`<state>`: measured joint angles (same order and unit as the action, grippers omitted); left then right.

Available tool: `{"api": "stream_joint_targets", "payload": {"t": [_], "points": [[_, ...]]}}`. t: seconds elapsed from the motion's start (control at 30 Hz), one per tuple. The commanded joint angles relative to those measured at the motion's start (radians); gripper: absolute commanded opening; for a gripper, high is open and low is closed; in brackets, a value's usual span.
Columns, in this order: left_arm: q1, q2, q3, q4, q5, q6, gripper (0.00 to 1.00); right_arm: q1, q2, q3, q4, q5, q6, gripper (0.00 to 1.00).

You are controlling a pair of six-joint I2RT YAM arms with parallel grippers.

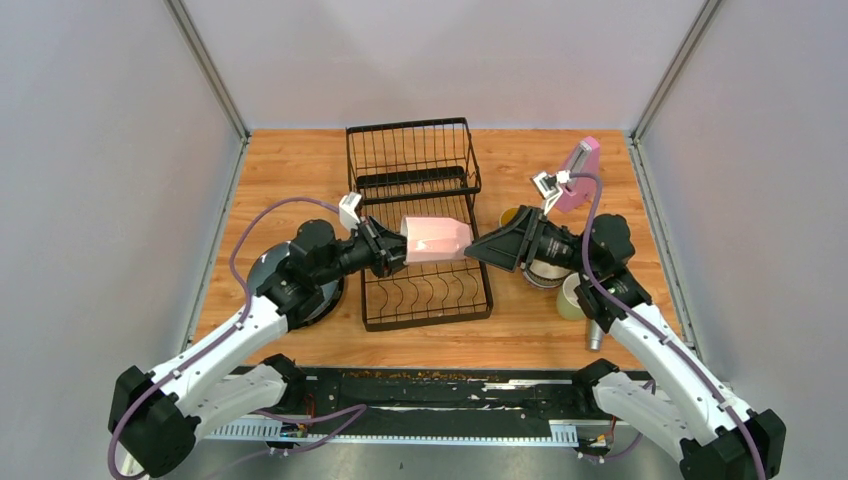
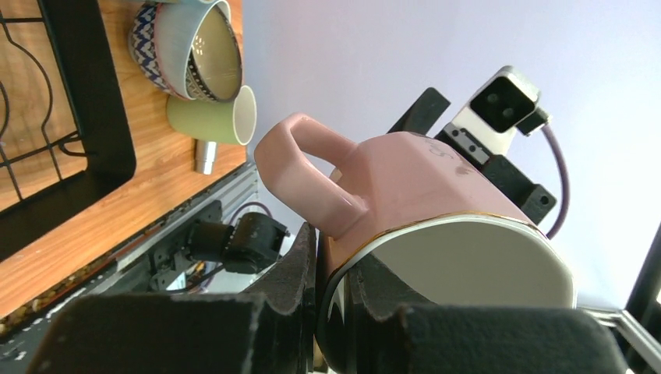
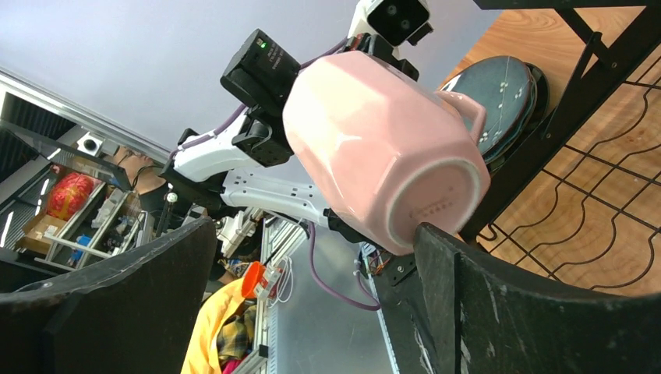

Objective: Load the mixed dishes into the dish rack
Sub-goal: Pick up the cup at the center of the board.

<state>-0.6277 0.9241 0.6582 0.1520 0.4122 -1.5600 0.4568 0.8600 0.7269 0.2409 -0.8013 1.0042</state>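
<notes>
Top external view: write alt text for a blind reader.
Over a black wire dish rack, the left gripper holds a pink mug sideways by its rim, while the right gripper, jaws open, sits at the mug's base. Dark plates lie left of the rack; a pale-green mug and pink metronome stand right.

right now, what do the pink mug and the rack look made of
The pink mug: likely glazed ceramic, glossy faceted skin, with a duller ringed base bearing a stamp. The dish rack: apparently metal wire with a matte black coating, thin bent rods.
</notes>
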Motion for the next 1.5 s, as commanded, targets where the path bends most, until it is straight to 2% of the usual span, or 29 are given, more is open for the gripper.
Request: {"api": "stream_joint_targets", "payload": {"t": [0.0,0.13,0.3,0.4,0.63,0.77,0.9,1.1,1.47], "points": [[0.001,0.017,0.043,0.153,0.051,0.086,0.0,0.001,0.016,0.025,0.032,-0.013,-0.017,1.0],[-0.001,0.009,0.045,0.272,0.042,0.256,0.0,0.0,0.036,0.002,0.063,-0.002,0.087,1.0],[0.0,-0.018,0.024,0.393,0.092,0.545,0.0,0.001,0.068,-0.009,0.069,-0.043,0.153,1.0],[0.0,-0.026,-0.036,0.524,0.126,0.63,0.0,0.0,0.094,-0.006,0.084,-0.093,0.187,1.0],[0.0,0.008,-0.093,0.739,0.225,0.677,0.0,0.001,0.163,0.006,0.208,-0.248,0.265,0.98],[-0.001,0.047,-0.096,0.882,0.257,0.649,0.0,0.005,0.2,0.024,0.166,-0.292,0.225,0.98],[-0.004,0.082,-0.089,0.966,0.26,0.607,0.0,0.018,0.221,0.055,0.071,-0.254,0.15,1.0],[-0.022,0.08,-0.08,0.984,0.244,0.594,0.0,0.033,0.256,0.045,0.118,-0.224,0.178,1.0],[-0.025,-0.052,-0.082,0.77,0.194,0.689,0.0,0.03,0.088,-0.062,-0.011,0.128,0.156,1.0]]}}
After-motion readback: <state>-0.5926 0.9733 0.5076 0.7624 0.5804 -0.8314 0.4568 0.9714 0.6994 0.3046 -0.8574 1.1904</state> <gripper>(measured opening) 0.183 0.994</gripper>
